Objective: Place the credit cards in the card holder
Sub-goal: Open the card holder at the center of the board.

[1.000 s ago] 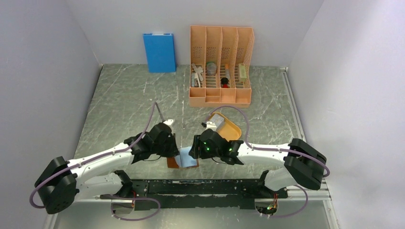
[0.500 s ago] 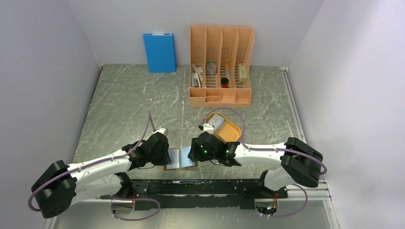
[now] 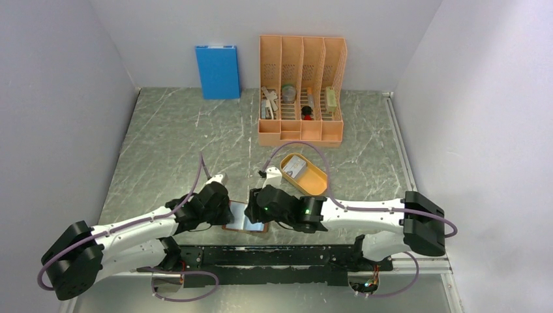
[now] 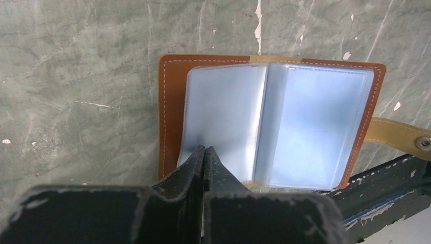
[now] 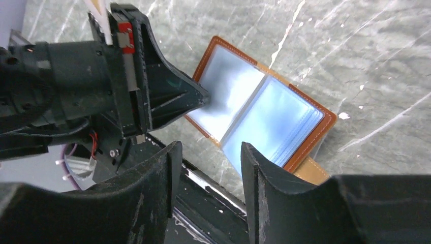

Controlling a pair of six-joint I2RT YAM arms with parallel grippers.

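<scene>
Card holder (image 3: 240, 216) sits at the near edge of the worktop (image 3: 163, 143), about the middle, right beside the black rail (image 3: 274, 255) that carries both arms. The worktop is a grey marbled slab with pale walls on three sides. The left arm (image 3: 130, 228) and the right arm (image 3: 365, 212) both reach inward along the near edge and meet over the holder.

At the far edge, right of the middle, a tall orange desk organizer (image 3: 301, 124) stands against the back wall, with small items in its slots that are too small to name. To its left, a blue box (image 3: 217, 72) leans upright on the same wall. An orange oval tray (image 3: 319, 181) lies right of the middle, between the organizer and the right arm and apart from both.

The brown holder lies opened flat with its bluish clear sleeves facing up, two pages showing. Its snap tab (image 4: 401, 133) sticks out from the right side. The credit cards (image 3: 295, 167), pale grey, lie in the tray; how many cannot be told.

The left gripper (image 4: 204, 151) has its fingers pressed together, their tips at the near edge of the left sleeve page. The right gripper (image 5: 209, 152) hangs above the near right part of the holder, fingers spread and gripping nothing.
</scene>
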